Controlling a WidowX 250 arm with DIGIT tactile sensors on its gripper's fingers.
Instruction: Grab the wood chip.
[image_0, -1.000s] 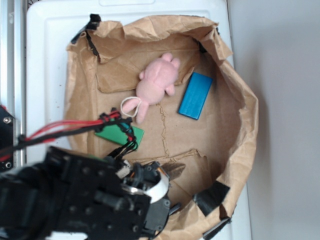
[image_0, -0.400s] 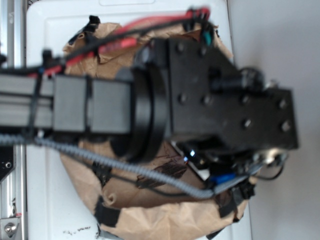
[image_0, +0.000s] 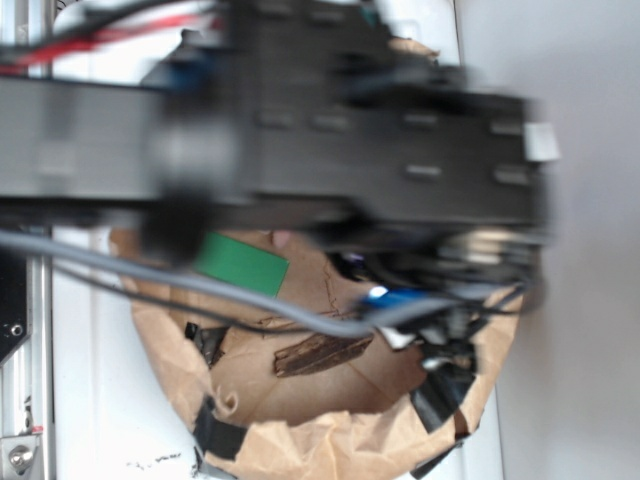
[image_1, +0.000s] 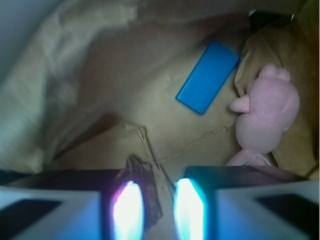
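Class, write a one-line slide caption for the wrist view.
Open tool poised over the wood chip on crumpled brown paper, with a blue block and pink plush toy beyond.

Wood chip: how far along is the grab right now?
Done: the arm is over the paper bag, and the wrist view looks down into it. Under way: the claw is open, with the wood chip partly between its fingers but not gripped; in the exterior view the chip lies flat on the paper. Left: lower, close and lift. The blue block and pink plush lie apart.
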